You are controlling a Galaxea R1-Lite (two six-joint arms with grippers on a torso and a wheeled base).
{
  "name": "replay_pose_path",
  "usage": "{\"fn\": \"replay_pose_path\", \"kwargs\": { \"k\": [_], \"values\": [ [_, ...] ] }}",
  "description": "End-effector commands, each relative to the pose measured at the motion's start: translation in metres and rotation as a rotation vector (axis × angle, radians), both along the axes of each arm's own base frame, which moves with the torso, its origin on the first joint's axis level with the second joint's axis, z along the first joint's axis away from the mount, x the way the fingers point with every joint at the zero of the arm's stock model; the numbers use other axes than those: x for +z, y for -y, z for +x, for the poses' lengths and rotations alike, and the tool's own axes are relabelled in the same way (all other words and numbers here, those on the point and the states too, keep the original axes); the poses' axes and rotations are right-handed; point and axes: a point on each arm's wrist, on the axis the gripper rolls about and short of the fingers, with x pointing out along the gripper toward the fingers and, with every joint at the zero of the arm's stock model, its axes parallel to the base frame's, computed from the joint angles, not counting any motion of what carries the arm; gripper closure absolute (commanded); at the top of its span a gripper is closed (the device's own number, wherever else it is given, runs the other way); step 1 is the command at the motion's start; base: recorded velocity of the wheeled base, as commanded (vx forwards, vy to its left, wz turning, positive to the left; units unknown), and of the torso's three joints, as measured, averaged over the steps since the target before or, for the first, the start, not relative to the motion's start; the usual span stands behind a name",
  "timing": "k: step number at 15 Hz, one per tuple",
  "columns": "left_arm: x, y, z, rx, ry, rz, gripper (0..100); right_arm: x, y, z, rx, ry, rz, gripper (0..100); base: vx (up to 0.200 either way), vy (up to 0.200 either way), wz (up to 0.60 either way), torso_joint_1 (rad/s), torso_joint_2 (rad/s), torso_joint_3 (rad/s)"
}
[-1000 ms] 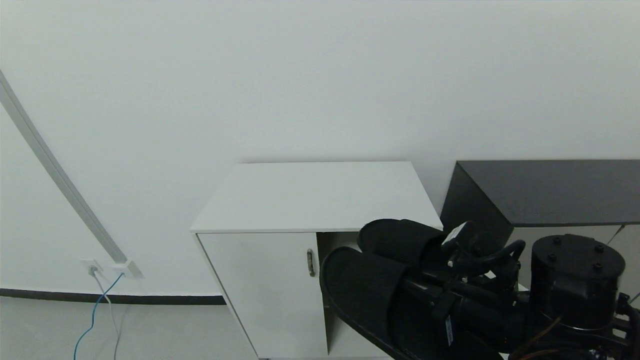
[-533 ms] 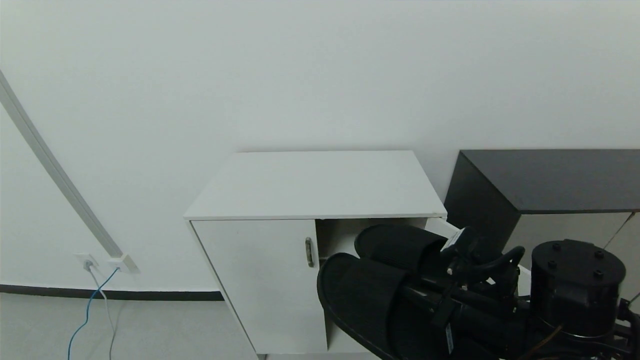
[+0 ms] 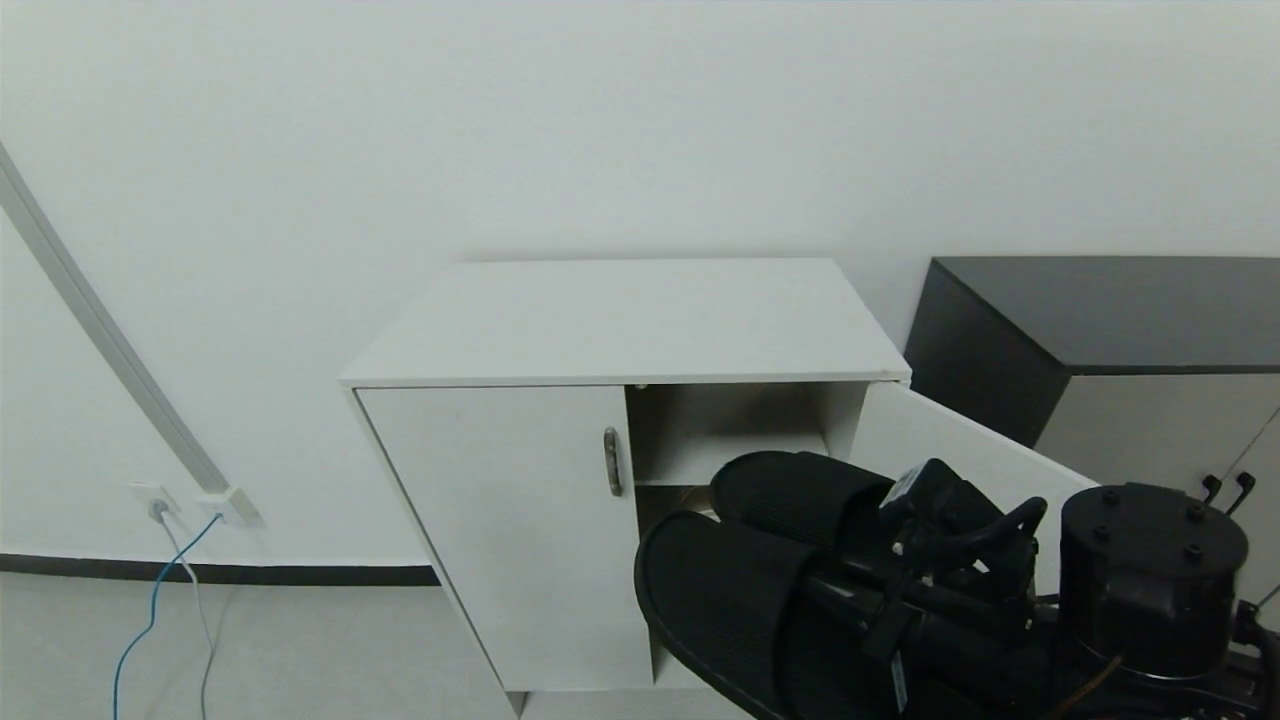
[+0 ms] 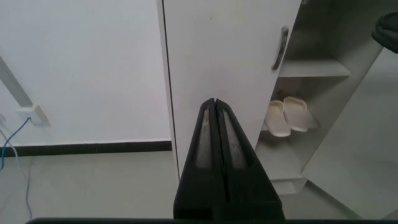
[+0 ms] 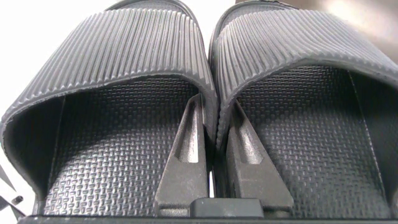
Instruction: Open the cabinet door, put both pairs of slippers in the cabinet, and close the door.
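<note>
A white cabinet (image 3: pixel 620 320) stands against the wall. Its left door (image 3: pixel 500 520) is closed, with a metal handle (image 3: pixel 611 461), and its right door (image 3: pixel 950 450) is swung open. My right gripper (image 5: pixel 214 109) is shut on a pair of black slippers (image 3: pixel 740 590), pinching their two inner walls together (image 5: pixel 199 93), just in front of the open compartment. A pair of beige slippers (image 4: pixel 287 116) lies on the lower shelf inside. My left gripper (image 4: pixel 214 102) is shut on nothing and hangs in front of the closed left door.
A dark cabinet (image 3: pixel 1100 310) stands right of the white one, behind the open door. Wall sockets with hanging cables (image 3: pixel 190 500) and a slanted cable duct (image 3: pixel 100 330) are on the left. Bare floor lies in front of the sockets.
The whole head picture has shifted, so the camera moved; more of the open compartment and right door now shows. The black slippers stay held in my right gripper.
</note>
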Motion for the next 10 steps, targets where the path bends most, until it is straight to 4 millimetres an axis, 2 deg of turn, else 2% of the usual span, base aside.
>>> {"fn": "replay_pose_path", "kwargs": {
  "k": [1, 10],
  "values": [
    [0.0000, 0.0000, 0.0001, 0.001, -0.001, 0.000, 100, -0.0015, -0.0004, -0.0006, 0.003, -0.003, -0.005, 100, 0.000, 0.000, 0.00, -0.212, 0.52, 0.320],
    [0.0000, 0.0000, 0.0001, -0.001, -0.001, 0.000, 100, -0.0051, -0.0006, -0.0024, 0.009, -0.013, -0.017, 100, 0.000, 0.000, 0.00, -0.177, 0.50, 0.327]
  ]
}}
